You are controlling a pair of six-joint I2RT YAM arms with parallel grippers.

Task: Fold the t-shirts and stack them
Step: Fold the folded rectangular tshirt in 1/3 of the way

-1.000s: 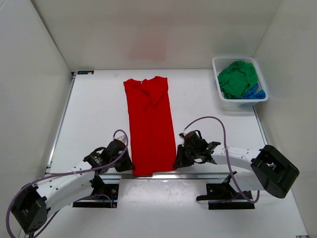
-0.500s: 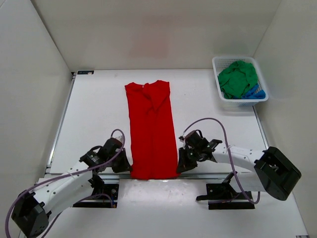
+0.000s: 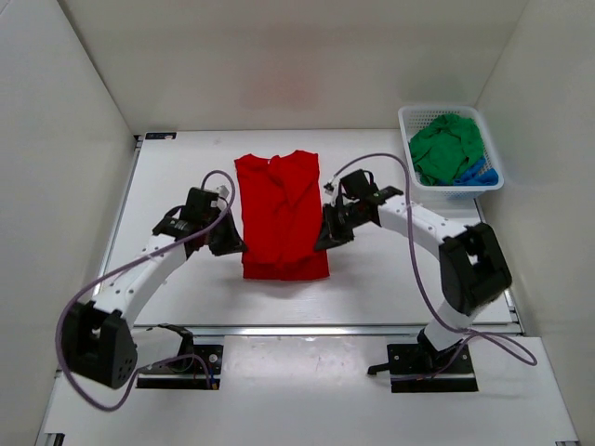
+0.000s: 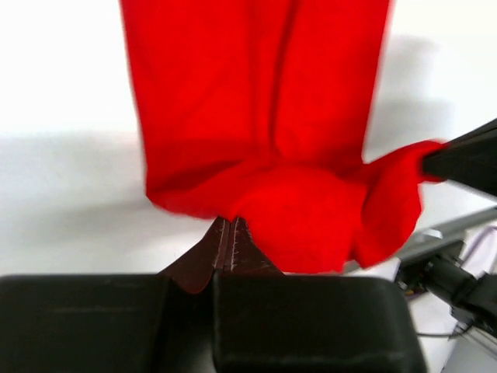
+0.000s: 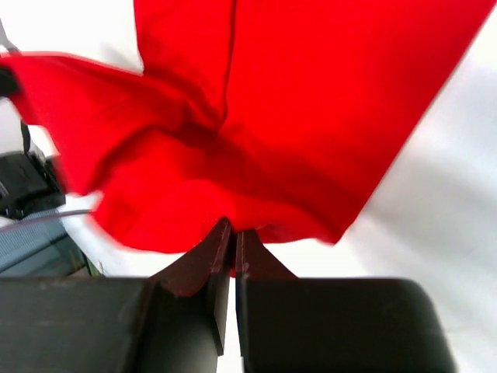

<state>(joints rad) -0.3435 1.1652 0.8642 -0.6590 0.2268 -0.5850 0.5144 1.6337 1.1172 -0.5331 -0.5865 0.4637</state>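
The red t-shirt (image 3: 282, 209) lies in the middle of the table, folded into a long strip, collar at the far end. Its near hem is lifted and carried over the lower half, so a fold sits at the near edge. My left gripper (image 3: 236, 245) is shut on the hem's left corner (image 4: 233, 210). My right gripper (image 3: 325, 240) is shut on the hem's right corner (image 5: 233, 214). The green t-shirt (image 3: 446, 149) and the blue t-shirt (image 3: 480, 174) lie bunched in the white basket (image 3: 407, 119).
The white lattice basket stands at the far right corner, close to the right wall. White walls enclose the table on the left, far and right sides. A metal rail (image 3: 307, 328) runs along the near edge.
Both grippers have moved away from the near edge toward the far side, carrying the red shirt's hem up and over its lower half. The shirt's visible length has shortened.
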